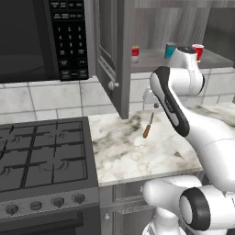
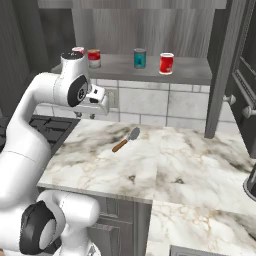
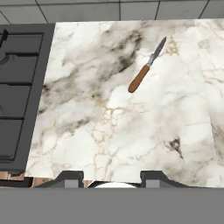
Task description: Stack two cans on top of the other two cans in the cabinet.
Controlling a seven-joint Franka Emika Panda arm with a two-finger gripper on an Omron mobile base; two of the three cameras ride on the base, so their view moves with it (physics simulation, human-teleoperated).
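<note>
Four cans (image 2: 139, 58) stand unstacked on the cabinet (image 2: 200, 72) shelf.

We see four cans (image 2: 140, 58) on the cabinet shelf (image 2: 190, 72); a knife (image 2: 125, 139) lies on the counter (image 2: 190, 165) below, right of the stove (image 1: 43, 156).

four cans (image 2: 166, 63), one knife (image 3: 146, 65), one microwave (image 1: 43, 39).

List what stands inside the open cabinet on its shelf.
On the cabinet shelf stand a teal can and three red cans, all on the shelf board, none stacked. The robot arm partly covers the leftmost one.
</note>
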